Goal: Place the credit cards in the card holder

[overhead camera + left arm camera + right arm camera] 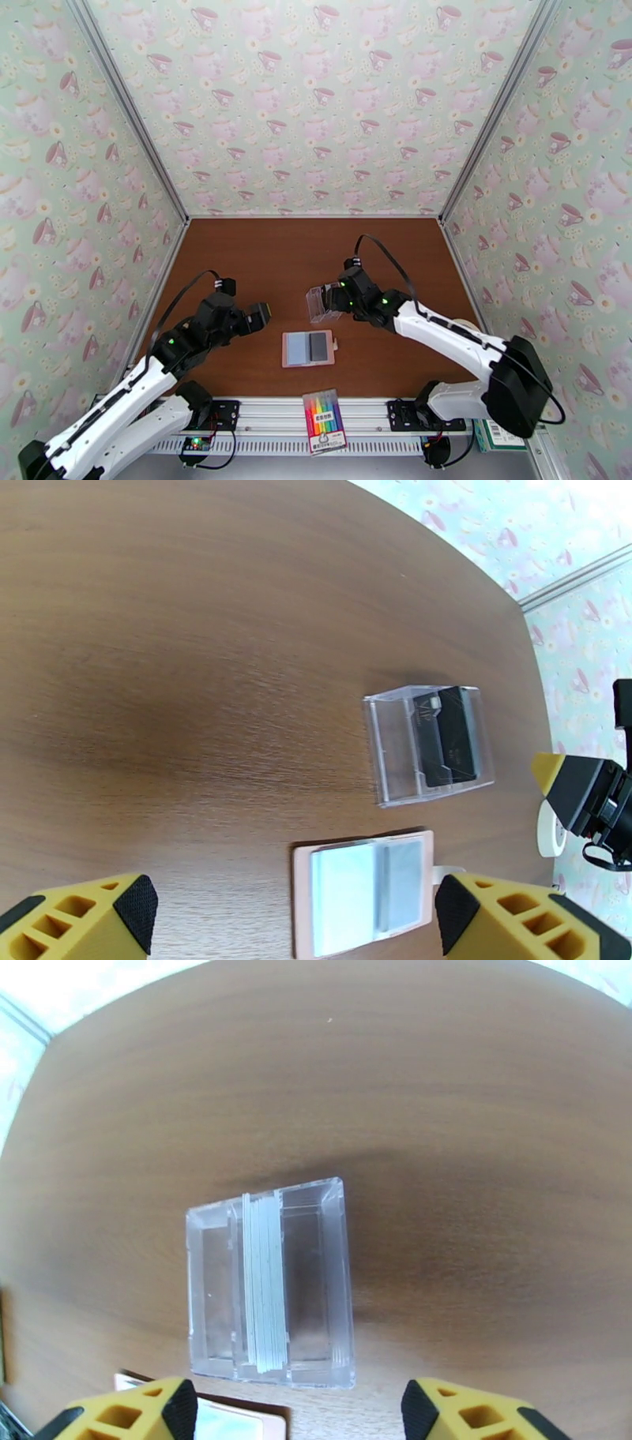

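- Teacup-patterned wall panels [316, 103] in metal framing are enclosing a brown tabletop [276, 260], making a lab booth
- Left arm [118, 403] and right arm [442, 331] are sitting bolted to an aluminium rail [268, 412]

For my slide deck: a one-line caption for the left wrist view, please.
Open left gripper faces the unfolded wallet; dark cards sit in the clear box beyond.

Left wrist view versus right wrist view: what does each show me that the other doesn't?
Left wrist: the flat face of the dark rectangular credit cards in the clear plastic box, and most of the open pink folding wallet's blue-grey inside. Right wrist: those cards edge-on, a tight stack of pale thin edges. Both: the box, the brown wooden table, part of the wallet.
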Controlling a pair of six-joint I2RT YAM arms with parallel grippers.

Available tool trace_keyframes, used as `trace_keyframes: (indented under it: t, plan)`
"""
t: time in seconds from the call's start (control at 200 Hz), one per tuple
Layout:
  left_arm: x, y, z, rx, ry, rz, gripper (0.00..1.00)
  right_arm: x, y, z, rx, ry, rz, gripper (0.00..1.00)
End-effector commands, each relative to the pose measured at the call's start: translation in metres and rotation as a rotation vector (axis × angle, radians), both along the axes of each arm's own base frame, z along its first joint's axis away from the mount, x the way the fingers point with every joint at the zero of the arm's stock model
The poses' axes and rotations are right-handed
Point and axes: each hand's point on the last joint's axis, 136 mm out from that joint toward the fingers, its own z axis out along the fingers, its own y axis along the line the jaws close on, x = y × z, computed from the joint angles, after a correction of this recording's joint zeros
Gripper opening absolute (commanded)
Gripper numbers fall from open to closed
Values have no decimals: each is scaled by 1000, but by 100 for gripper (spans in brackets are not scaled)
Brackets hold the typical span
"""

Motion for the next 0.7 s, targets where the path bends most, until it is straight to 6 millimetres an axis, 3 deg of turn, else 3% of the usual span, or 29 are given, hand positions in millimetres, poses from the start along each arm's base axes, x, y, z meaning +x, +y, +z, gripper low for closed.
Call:
trace_keyframes:
  t: [0.0,0.29,0.696]
  plan:
    - [-13,2,-17,48,69,-53,100,10,4,1,-60,24,39,74]
    - [-23,-10,-30,26,131,-129,99,26,11,-16,-45,174,65,68]
    - [-24,-12,-30,27,116,-144,98,27,31,-33,-25,273,102,59]
